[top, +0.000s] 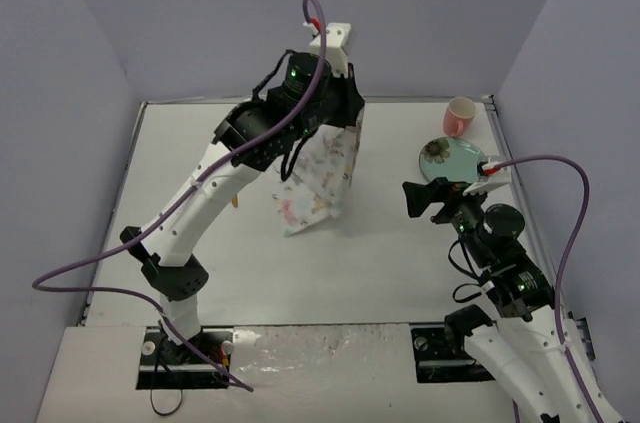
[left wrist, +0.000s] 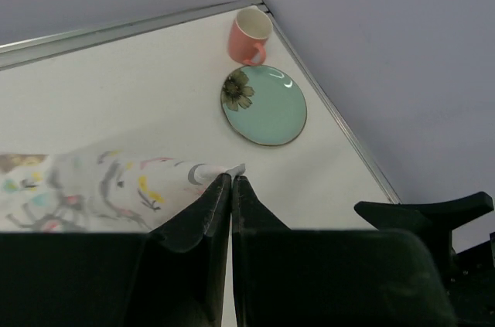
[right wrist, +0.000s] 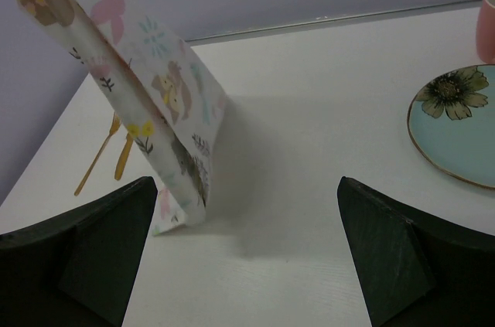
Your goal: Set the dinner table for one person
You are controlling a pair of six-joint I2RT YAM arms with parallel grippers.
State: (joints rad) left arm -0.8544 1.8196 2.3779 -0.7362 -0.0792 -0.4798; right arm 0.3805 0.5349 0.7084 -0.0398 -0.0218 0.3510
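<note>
Setting down the white flowery paper gift bag is your step: your left gripper (left wrist: 230,178) pinches it above the big flat white dinner table (top: 380,273). Your right gripper (top: 420,198) is wide open. Next, stand it upright.

No lettering, numbers or labels can be read in any view.
The gift bag (top: 318,183) carries only printed pictures of animals, birds and sprigs; the plate (top: 455,158), at about 2 o'clock on the tabletop, bears one painted flower (top: 433,150) near its 10 o'clock rim and no words; the cup (top: 458,117) shows no mark.
</note>
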